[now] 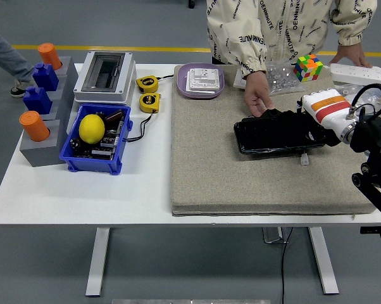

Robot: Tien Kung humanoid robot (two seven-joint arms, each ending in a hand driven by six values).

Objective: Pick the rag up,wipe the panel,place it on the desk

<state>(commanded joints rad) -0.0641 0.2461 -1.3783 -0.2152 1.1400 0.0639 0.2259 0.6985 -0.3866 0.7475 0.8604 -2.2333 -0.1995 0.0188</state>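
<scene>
Your robot's right arm point(374, 142)
Black jointed links, looped black cable, white forearm shell banded orange and red.

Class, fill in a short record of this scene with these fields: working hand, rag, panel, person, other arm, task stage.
working hand: right hand at the right end of the black panel, fingers over a dark rag
rag: bunched on the panel's upper right part under the hand
panel: flat on the beige mat, glossy
person: one hand holds the panel's far left corner; the other rests on a white power strip
other arm: not in view
task stage: wiping; rag not yet set on the desk
</scene>
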